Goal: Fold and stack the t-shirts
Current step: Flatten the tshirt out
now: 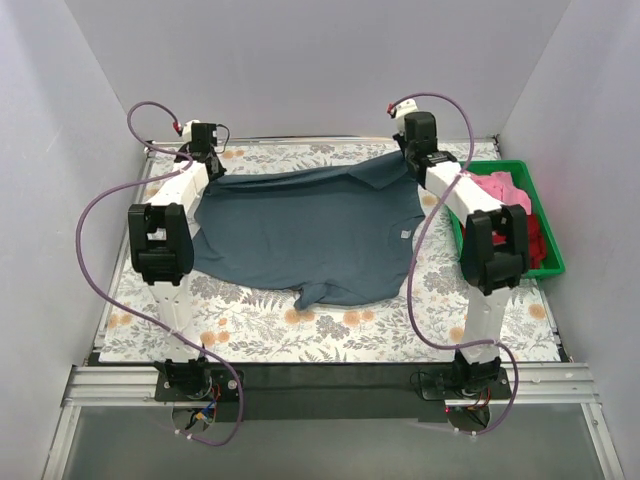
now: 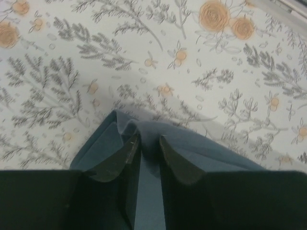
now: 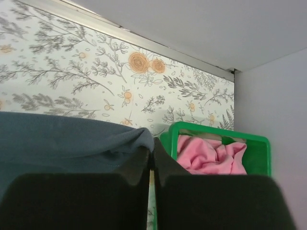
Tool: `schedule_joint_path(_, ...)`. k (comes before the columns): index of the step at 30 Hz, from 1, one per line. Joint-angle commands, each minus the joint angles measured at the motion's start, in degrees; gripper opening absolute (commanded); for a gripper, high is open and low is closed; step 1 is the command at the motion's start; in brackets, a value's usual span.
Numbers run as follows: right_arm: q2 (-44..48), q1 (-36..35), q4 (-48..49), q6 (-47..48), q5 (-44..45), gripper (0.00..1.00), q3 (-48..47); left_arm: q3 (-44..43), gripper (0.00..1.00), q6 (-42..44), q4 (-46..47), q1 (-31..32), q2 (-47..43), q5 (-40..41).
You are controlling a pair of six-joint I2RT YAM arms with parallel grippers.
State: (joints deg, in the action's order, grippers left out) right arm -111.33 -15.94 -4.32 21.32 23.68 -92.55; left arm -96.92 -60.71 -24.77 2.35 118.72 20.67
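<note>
The slate blue-grey t-shirt (image 1: 310,225) lies spread across the middle of the floral table. My left gripper (image 1: 210,160) is at the shirt's far left corner. In the left wrist view its jaws (image 2: 149,140) stand a little apart, with a puckered fold of the blue cloth (image 2: 216,153) still between the tips. My right gripper (image 1: 413,153) holds the far right corner slightly lifted. In the right wrist view the gripper (image 3: 152,143) is shut on the blue cloth (image 3: 57,139). The pink t-shirt (image 1: 505,190) and the dark red t-shirt (image 1: 538,240) lie crumpled in the bin.
A green plastic bin (image 1: 505,166) stands at the right edge of the table, close beside my right gripper; its rim (image 3: 216,128) shows just past the right finger. White walls close in the back and sides. Purple cables loop from both arms.
</note>
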Motion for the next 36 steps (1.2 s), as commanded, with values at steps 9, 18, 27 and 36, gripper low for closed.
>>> schedule_joint_path(9, -1.6, 0.6, -7.5, -10.2, 4.0, 0.63, -9.3, -7.6, 0.89, -2.0, 2.3, -0.5, -1.5, -0.1)
schedule_joint_path(18, 19.7, -4.4, -14.5, -27.7, -20.1, 0.68, 17.5, 23.9, 0.9, -10.8, -0.6, -0.6, -25.3, 3.7)
schedule_joint_path(27, 29.9, -18.5, -15.7, -31.4, -23.1, 0.59, 37.7, 47.6, 0.82, -18.7, 1.7, -5.8, -34.7, 8.5)
schedule_joint_path(36, 35.4, -20.0, -15.6, -32.7, -24.3, 0.54, 48.1, 48.9, 0.76, -17.2, 4.9, -7.9, -29.8, 6.8)
